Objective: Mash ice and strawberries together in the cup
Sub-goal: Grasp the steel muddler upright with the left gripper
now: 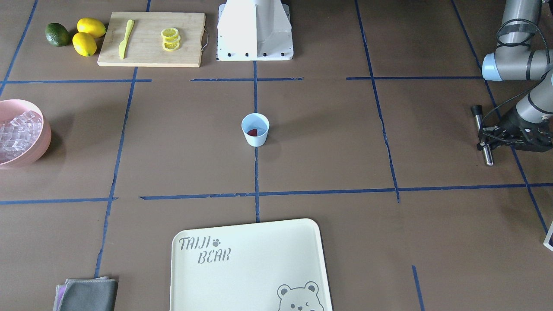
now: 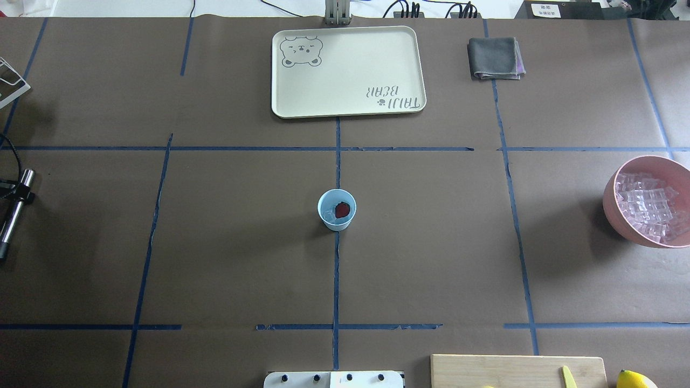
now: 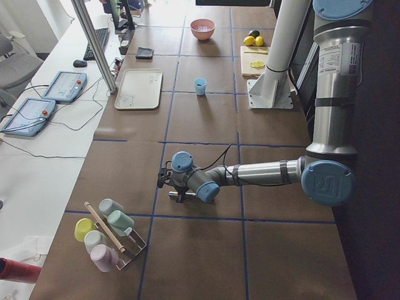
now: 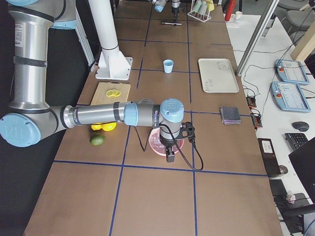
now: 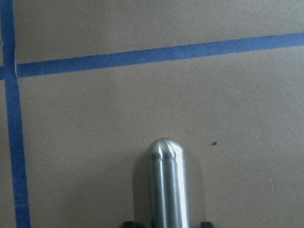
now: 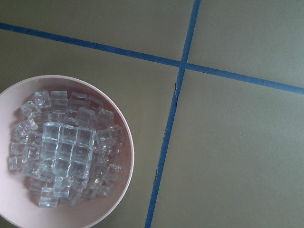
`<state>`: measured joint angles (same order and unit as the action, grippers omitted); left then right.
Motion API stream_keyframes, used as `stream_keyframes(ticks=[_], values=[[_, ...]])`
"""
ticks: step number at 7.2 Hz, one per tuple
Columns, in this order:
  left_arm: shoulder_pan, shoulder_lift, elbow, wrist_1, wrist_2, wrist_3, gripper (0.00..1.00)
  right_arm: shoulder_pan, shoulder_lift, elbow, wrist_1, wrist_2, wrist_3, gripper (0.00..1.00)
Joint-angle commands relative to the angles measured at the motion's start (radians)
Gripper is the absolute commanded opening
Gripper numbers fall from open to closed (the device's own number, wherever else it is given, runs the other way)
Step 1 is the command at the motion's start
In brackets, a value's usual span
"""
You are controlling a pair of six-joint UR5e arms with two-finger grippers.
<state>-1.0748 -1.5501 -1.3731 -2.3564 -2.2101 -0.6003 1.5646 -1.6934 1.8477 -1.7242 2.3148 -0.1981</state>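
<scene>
The light blue cup (image 1: pixel 255 129) stands alone in the centre of the worktop (image 1: pixel 337 142), with the small red strawberry (image 1: pixel 252 132) inside it. Whether ice is already in the cup, I cannot tell. The ice cubes (image 1: pixel 17 134) fill the pink bowl (image 1: pixel 45 134) at the left edge of the front-facing view. The left gripper (image 1: pixel 484 139), at the right edge of that view, is closed on a metal muddler (image 1: pixel 487 155), well apart from the cup. The right gripper (image 4: pixel 170 156) hangs over the pink bowl, fully open. The risk I see is that nothing holds the cup. It looks light, so a push from the muddler that is not centred could tip it or slide it, and cubes could jump out.
</scene>
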Motion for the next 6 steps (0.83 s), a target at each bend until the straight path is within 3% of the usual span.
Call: stream_keyframes(ticks=[1, 3, 6], values=[[-0.002, 0.002, -0.067, 0.017, 0.0, -0.001, 0.0, 0.0, -0.017, 0.027, 0.0, 0.0, 0.0, 0.99], [-0.002, -0.005, -0.195, 0.003, 0.001, -0.001, 0.0, 0.0, -0.023, 0.036, 0.0, 0.0, 0.003, 0.99], [0.001, -0.177, -0.332, -0.11, -0.017, -0.004, 0.01, 0.0, -0.023, 0.035, 0.0, 0.0, 0.002, 0.99]])
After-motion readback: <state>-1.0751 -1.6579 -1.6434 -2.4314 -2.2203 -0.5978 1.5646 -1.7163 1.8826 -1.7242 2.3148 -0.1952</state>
